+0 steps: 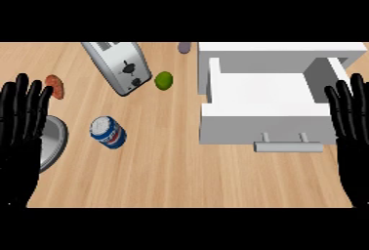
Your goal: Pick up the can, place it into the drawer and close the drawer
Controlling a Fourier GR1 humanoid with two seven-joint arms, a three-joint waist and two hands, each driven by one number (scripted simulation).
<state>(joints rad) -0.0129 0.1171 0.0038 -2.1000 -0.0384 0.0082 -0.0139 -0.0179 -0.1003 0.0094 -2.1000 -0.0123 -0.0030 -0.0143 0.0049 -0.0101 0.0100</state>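
I log the left hand (22, 127), fingers straight, holding nothing, resting left of the can (108, 132). Can: blue-and-white label, pale lid, standing upright on the counter, untouched. Drawer (263, 97), well right of the can: pulled open, white. Right hand (352, 127), far right of the can: likewise unclenched. Picking, placing, closing all remain.

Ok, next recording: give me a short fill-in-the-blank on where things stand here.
1. The blue-and-white can stands on the counter, held by ____ hand.
2. The white drawer stands ____.
3. The green lime lies just right of the ____.
4. The left hand and right hand both rest with fingers ____.

Missing words: neither; open; toaster; straight
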